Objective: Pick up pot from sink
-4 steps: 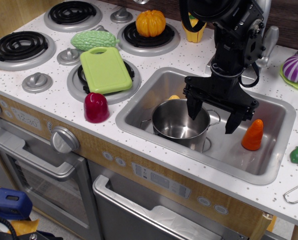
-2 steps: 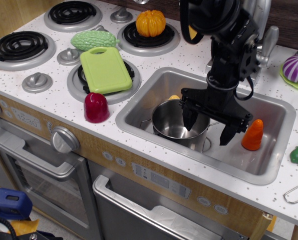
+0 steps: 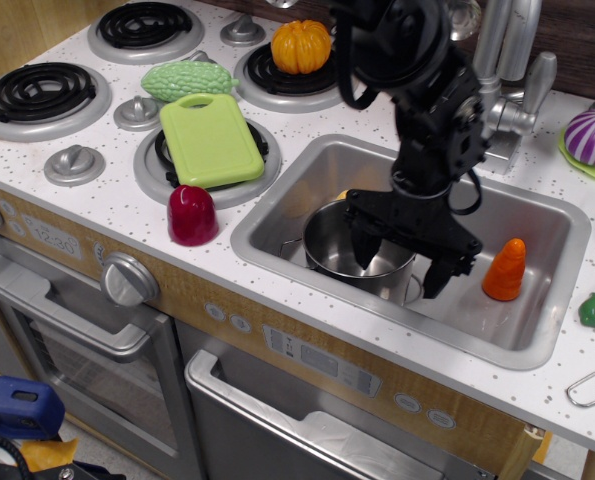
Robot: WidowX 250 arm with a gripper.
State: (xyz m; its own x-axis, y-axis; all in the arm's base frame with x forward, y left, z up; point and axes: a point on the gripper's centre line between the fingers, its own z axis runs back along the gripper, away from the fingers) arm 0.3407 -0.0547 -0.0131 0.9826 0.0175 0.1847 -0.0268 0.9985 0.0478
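The shiny steel pot (image 3: 339,243) stands upright at the left of the brushed-steel sink (image 3: 537,330). My black gripper (image 3: 398,268) hangs open over the pot's right rim. One finger (image 3: 363,250) reaches down inside the pot and the other finger (image 3: 434,278) is outside its right wall. The jaws straddle the rim with a wide gap. The pot's right side and handle are hidden behind the gripper.
An orange carrot (image 3: 504,269) stands in the sink at the right. A small yellow thing (image 3: 346,194) peeks out behind the pot. A red piece (image 3: 192,214), green cutting board (image 3: 209,138), green gourd (image 3: 188,79) and orange pumpkin (image 3: 300,46) are on the stove. The faucet (image 3: 507,60) is behind the arm.
The gripper has moved left and down, still open, so that its left finger is now inside the pot. The pot has not moved.
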